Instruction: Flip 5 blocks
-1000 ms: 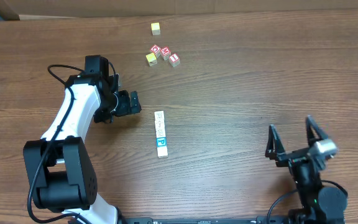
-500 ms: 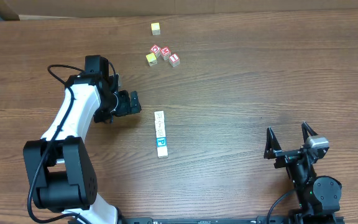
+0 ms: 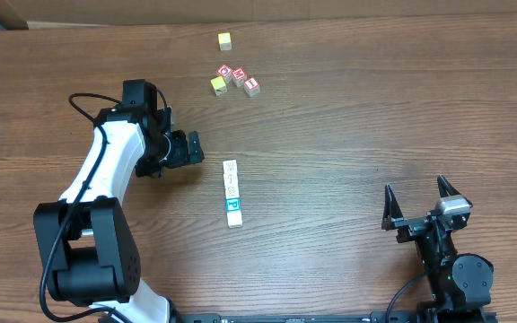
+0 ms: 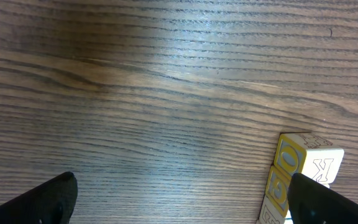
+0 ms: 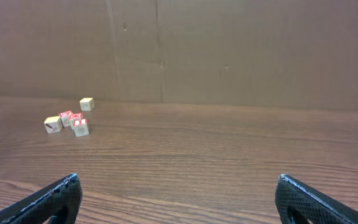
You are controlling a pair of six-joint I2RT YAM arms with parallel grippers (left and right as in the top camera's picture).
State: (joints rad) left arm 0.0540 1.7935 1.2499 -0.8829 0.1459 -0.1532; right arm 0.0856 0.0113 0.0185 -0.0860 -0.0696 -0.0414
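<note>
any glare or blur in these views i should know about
Left wrist: pale sheen on the table near the top, its fingertips dark and soft. Right wrist: fingertips blurred, far cubes tiny. Overhead: even light, no glare on the blocks.

One letter reads plainly: a blue "P" on the top face of the P block (image 3: pixel 233 207), second from the near end in the row of blocks (image 3: pixel 232 184) around the middle of the desk (image 3: pixel 348 126). In the left wrist view, the end block (image 4: pixel 325 167) bears an outlined letter that looks like "K". The red-and-white cubes (image 3: pixel 239 77) near the far edge carry marks too small to read.
</note>
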